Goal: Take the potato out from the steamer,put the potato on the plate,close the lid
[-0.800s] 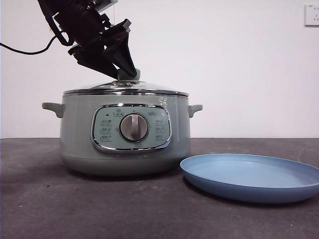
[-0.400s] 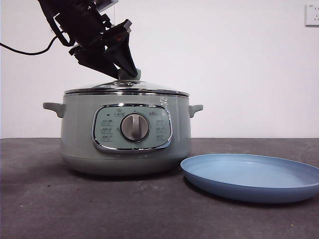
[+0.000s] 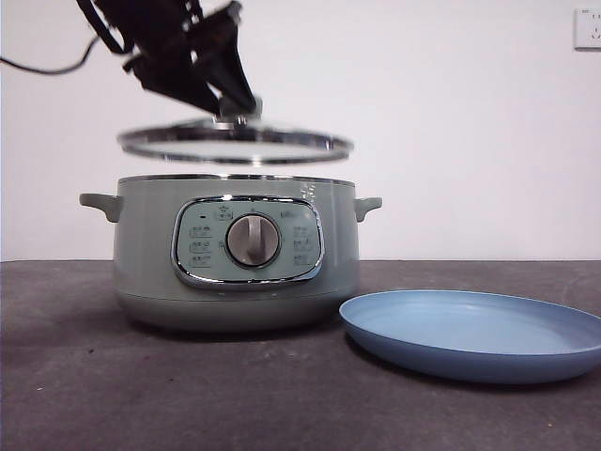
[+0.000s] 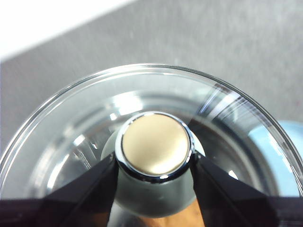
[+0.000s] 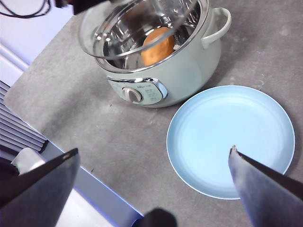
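My left gripper (image 3: 230,105) is shut on the pale green knob (image 4: 155,150) of the glass lid (image 3: 235,144) and holds the lid level a little above the sage-green steamer (image 3: 235,249). The lid also shows in the right wrist view (image 5: 118,35), over the steamer (image 5: 189,61). The orange-brown potato (image 5: 158,46) lies inside the steamer, seen under the lid. The light-blue plate (image 3: 474,331) lies right of the steamer and is bare; it also shows in the right wrist view (image 5: 230,140). My right gripper (image 5: 154,182) is open, high above the table near the plate.
A dark grey table (image 3: 113,395) carries the steamer and plate. A white wall stands behind, with a socket (image 3: 587,28) at the top right. The table's edge (image 5: 85,177) runs to the lower left of the steamer in the right wrist view.
My left gripper has lifted the lid straight up off the steamer's rim; a gap now shows between lid and pot. Steamer and plate have not moved.
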